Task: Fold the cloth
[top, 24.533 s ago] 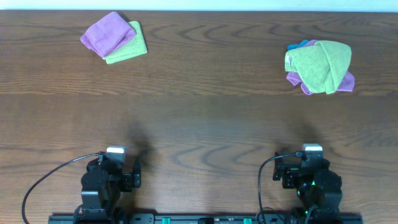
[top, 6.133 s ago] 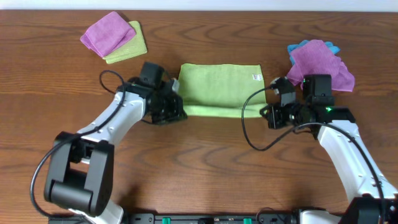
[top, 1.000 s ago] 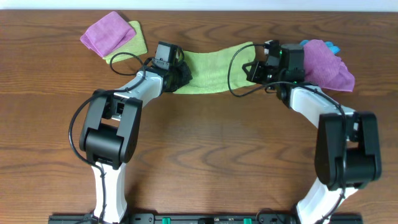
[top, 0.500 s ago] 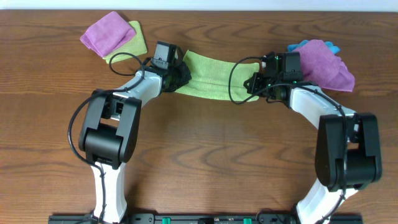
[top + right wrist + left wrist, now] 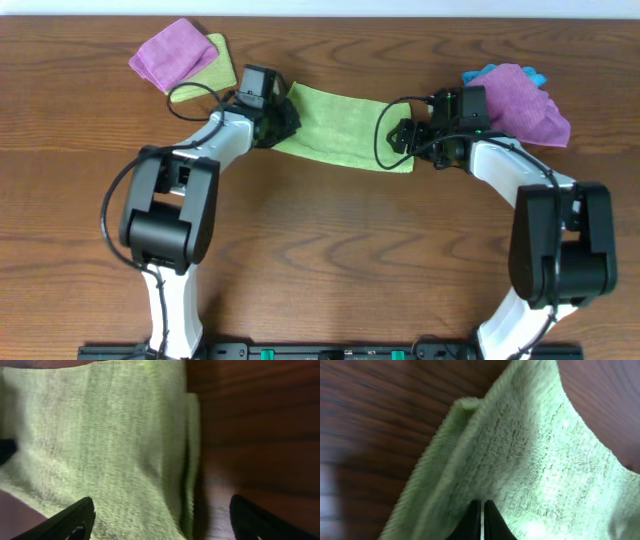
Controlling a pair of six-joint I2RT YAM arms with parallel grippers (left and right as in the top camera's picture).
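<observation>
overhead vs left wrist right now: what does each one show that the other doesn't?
Overhead only: the right gripper at the right end of the green cloth, the purple-and-green stack and the purple-and-blue pile. Left wrist only: the cloth's nap, a doubled edge, and the left gripper shut on the cloth. Shared: the green cloth lying on the wood table.

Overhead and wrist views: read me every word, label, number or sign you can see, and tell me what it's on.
None: no text can be read in any view.
The green cloth shows only plain fabric, with no tag in view.
The purple cloth at far left and the pile at far right are plain too.
</observation>
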